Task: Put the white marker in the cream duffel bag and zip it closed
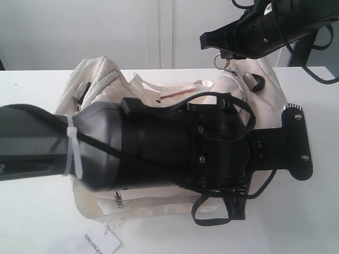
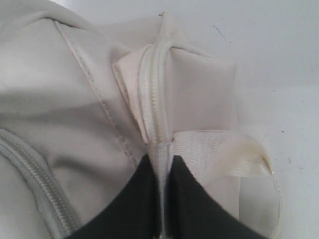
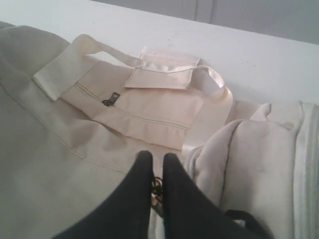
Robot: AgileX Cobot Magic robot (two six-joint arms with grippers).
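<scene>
The cream duffel bag [image 1: 175, 90] lies on the white table, mostly covered in the exterior view by my left arm [image 1: 159, 145] reaching across it. My left gripper [image 2: 160, 157] is shut on a cream fabric tab at the end of the bag's top zipper [image 2: 153, 84]. My right gripper [image 3: 153, 158] is shut on the gold round zipper pull [image 3: 157, 188], which in the exterior view is the ring [image 1: 219, 60] just under that gripper's black fingers [image 1: 212, 39] at the bag's far right. The white marker is out of view.
A flat white paper tag [image 1: 99, 243] with black print lies on the table in front of the bag. The shiny handle straps [image 3: 207, 107] and front zip pocket [image 3: 134, 112] lie flat beyond my right gripper. A white wall stands behind the table.
</scene>
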